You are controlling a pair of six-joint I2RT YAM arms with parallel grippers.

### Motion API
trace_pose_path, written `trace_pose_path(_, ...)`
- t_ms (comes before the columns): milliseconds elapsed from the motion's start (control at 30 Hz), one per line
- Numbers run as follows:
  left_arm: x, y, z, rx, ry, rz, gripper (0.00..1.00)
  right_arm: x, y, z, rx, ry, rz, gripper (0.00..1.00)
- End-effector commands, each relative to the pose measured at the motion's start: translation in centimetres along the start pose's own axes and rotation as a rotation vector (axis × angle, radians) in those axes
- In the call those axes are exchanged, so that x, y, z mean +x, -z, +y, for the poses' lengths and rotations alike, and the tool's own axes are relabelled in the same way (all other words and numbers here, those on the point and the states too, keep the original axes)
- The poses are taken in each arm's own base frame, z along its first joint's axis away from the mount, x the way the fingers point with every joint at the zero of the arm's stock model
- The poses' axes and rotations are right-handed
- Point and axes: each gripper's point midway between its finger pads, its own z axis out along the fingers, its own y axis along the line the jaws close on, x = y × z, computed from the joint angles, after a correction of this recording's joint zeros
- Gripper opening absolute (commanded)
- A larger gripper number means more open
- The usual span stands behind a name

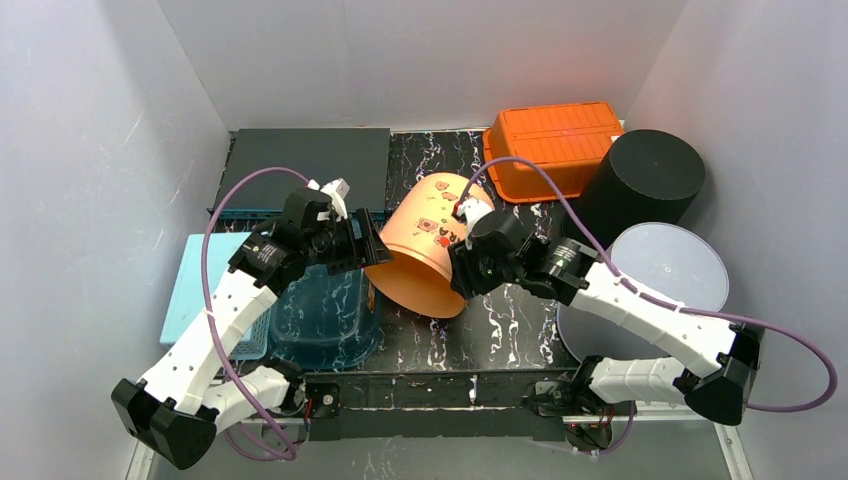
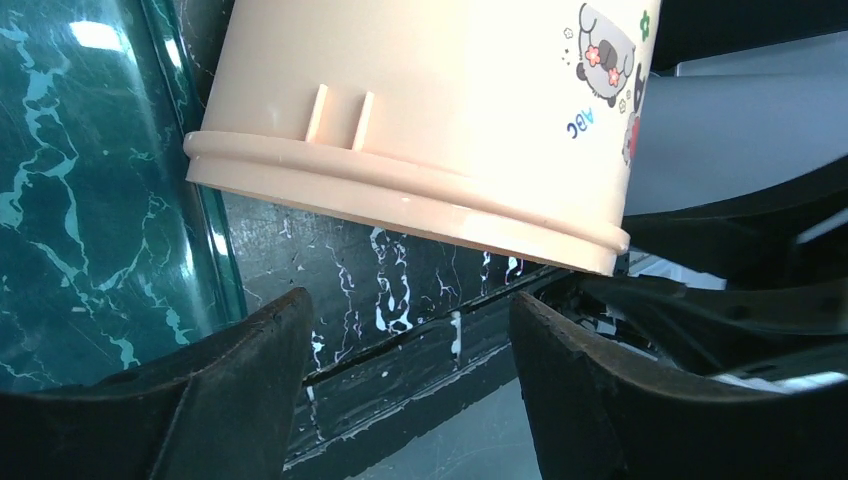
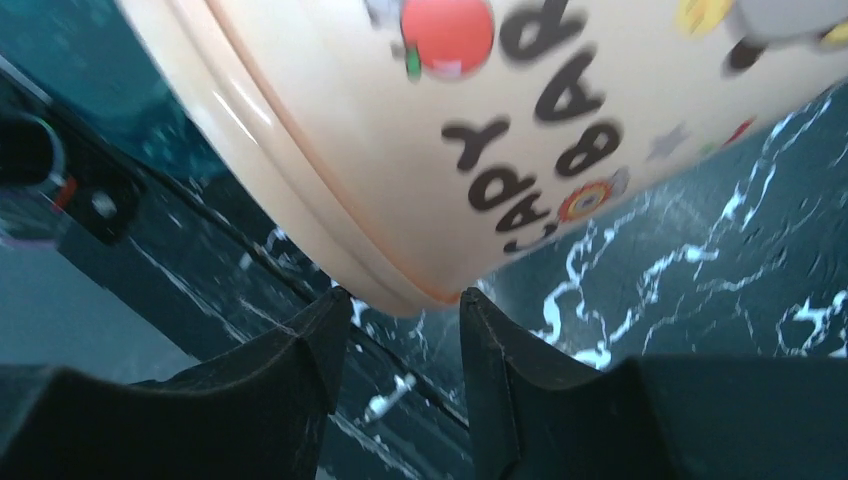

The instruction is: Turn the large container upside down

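Bucket point(image 1: 425, 250) tilts, its rim apparently pinched by right fingers point(image 3: 300, 370), left fingers point(image 2: 250, 380) spread wide alongside.

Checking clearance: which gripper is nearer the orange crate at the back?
Right. The right gripper sits just in front-left of the orange crate; left gripper lies beyond the peach bucket.

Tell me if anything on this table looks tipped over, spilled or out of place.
The peach bucket is tipped well over on its side, mouth toward the near edge. The right gripper has its jaws around the rim; the left gripper sits beside the bucket, jaws open. Nothing looks spilled or broken.
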Motion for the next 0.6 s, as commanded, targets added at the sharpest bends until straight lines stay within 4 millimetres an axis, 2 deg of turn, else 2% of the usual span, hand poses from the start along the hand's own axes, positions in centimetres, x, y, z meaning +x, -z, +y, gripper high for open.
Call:
trace_pose_path(0,-0.4,0.7,-1.6,0.057,0.009,0.002,0.7,4.0,-0.3,-0.8,0.028,0.029,0.139,0.52)
trace_pose_path(200,0.2,0.6,-2.9,0.15,0.172,-0.014,0.7,3.5,-0.2,0.1,-0.019,0.018,0.093,0.53)
trace_pose_path(433,-1.8,-0.1,-5.9,0.281,0.392,-0.07,0.71,2.5,-0.3,0.8,-0.05,0.002,0.041,0.57)
trace_pose_path(567,-2.3,-1.0,-6.3,0.267,0.491,-0.064,0.71,2.4,-0.2,0.8,-0.053,-0.002,0.037,0.58)
